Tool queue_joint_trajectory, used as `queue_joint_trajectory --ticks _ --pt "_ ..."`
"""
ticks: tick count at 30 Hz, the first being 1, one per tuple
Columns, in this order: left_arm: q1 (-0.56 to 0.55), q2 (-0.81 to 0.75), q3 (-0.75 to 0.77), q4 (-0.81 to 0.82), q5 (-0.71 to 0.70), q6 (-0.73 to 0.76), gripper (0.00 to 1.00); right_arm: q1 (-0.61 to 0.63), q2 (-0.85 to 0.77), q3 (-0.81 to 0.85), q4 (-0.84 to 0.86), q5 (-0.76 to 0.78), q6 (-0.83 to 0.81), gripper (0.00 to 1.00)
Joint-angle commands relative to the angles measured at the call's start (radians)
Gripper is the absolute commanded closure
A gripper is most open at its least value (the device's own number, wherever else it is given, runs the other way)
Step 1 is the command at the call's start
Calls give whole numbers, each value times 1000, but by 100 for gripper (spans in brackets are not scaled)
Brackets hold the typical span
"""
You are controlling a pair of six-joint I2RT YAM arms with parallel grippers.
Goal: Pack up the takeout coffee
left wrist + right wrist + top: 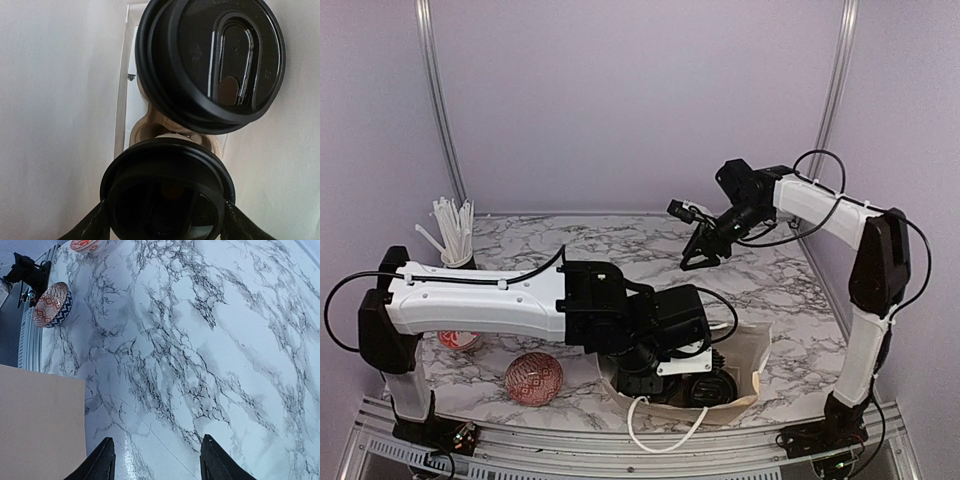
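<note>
In the left wrist view two cups with round black lids stand in the brown pulp carrier (148, 125) inside the tan bag (50, 100). My left gripper (165, 222) reaches down into the bag (752, 352), and its fingers (86, 227) press on both sides of the near cup's lid (167, 192). The far cup's lid (210, 60) is free. The cup walls are hidden under the lids. From the top view only a dark lid (708, 386) shows under the left gripper (685, 375). My right gripper (698, 256) is open and empty above the marble table (200, 340); it also shows in the right wrist view (157, 457).
Two red-and-white patterned bowls (533, 378) (458, 340) sit at the front left; they also show in the right wrist view (52, 304) (87, 244). A holder of white sticks (453, 235) stands at the back left. The bag's white handle (665, 432) hangs over the table's front edge.
</note>
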Motion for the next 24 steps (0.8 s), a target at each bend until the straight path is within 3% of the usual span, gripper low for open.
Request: queue_joint_trajectory --ticks 1,12,18,24 --pt "57 83 42 -72 170 -24 45 14 -109 -71 -41 -31 -52 44" --pt "107 206 69 -83 216 -48 48 9 -236 -216 -23 -31 -101 44" --pt "104 214 94 -90 126 -89 47 8 -280 -257 0 -23 -83 44" --pt "94 142 108 -97 149 -93 27 7 -325 -252 -1 7 -68 44"
